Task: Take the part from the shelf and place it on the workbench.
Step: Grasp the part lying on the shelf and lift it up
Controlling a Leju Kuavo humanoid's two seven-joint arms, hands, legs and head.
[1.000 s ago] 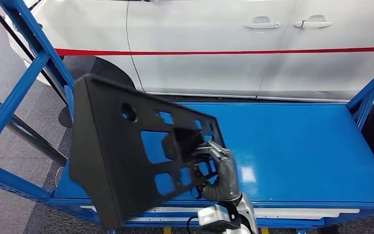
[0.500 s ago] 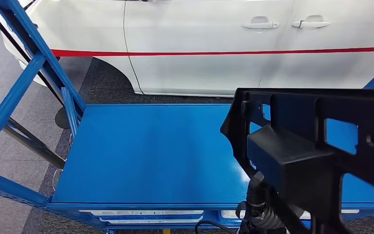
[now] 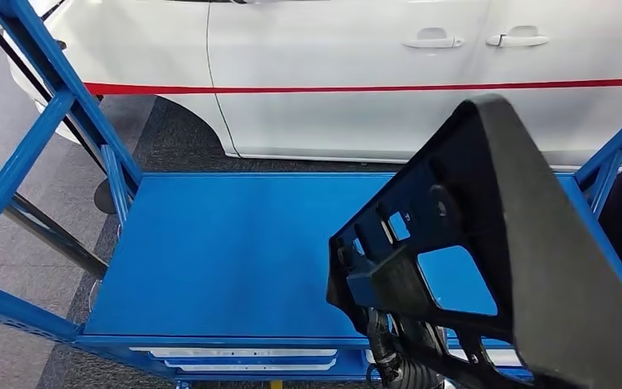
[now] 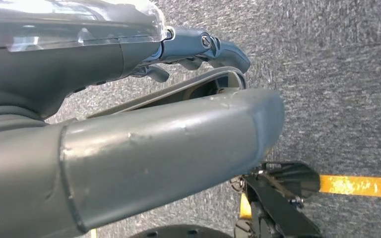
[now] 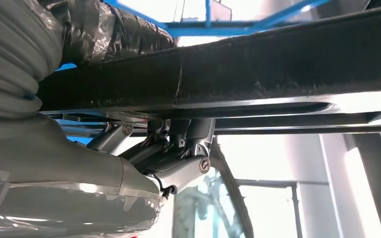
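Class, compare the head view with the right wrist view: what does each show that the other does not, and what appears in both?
Head view alone: the white car with its red stripe, the flat blue shelf surface, and the grey floor. Right wrist view alone: the right hand up close, its fingers pressed against the part's underside. Both: the black part, seen edge-on from the wrist, and blue frame bars.
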